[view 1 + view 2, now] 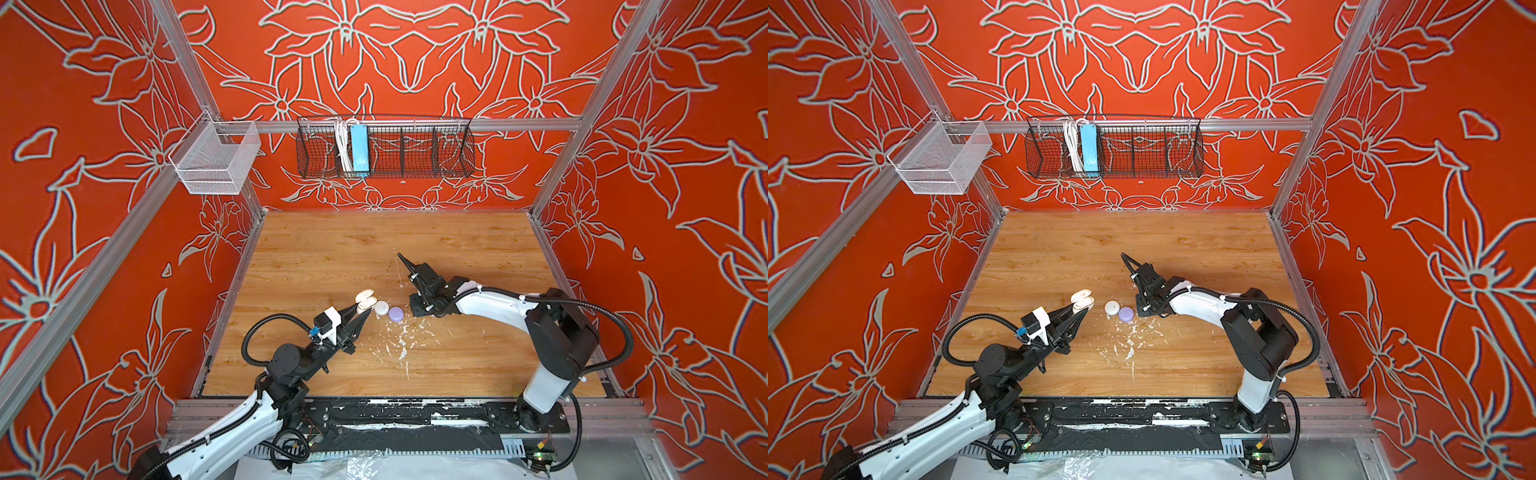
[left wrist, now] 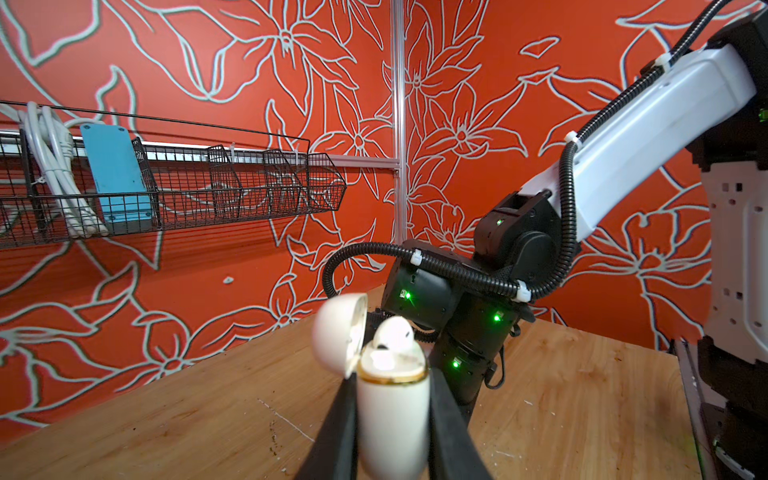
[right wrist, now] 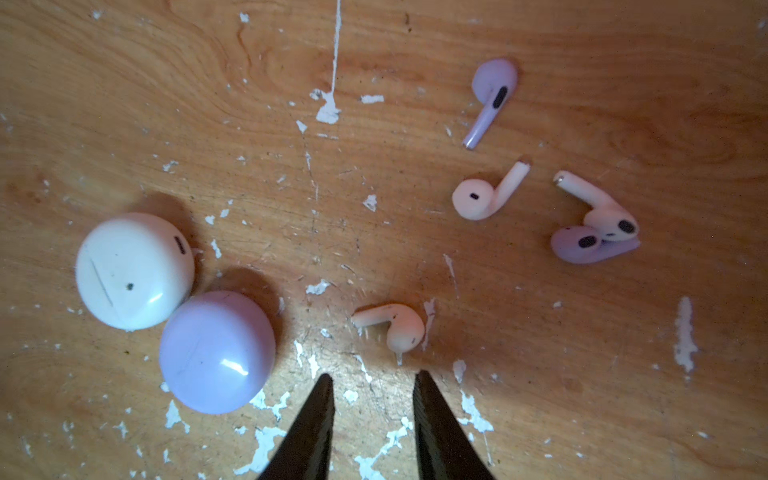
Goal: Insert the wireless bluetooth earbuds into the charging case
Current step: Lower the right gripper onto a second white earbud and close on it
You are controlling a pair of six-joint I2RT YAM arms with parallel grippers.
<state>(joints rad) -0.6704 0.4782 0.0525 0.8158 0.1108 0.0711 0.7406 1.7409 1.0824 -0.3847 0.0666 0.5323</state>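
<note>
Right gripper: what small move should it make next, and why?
Probably ease the right gripper forward over the small cream stemmed earbud lying just beyond its open, empty jaws; the open cream case in the left gripper shows one seated bud.

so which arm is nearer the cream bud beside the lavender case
Right: the right fingers sit open just short of the bud; the left fingers are past both closed cases, clamped on the open case.

Three charging cases (image 2: pixel 392 415) (image 3: pixel 135 270) (image 3: pixel 217 351), four white or cream earbuds (image 2: pixel 392 332) (image 3: pixel 473 201) (image 3: pixel 602 216) (image 3: pixel 401 328), two lavender earbuds (image 3: pixel 494 79) (image 3: pixel 582 249).
</note>
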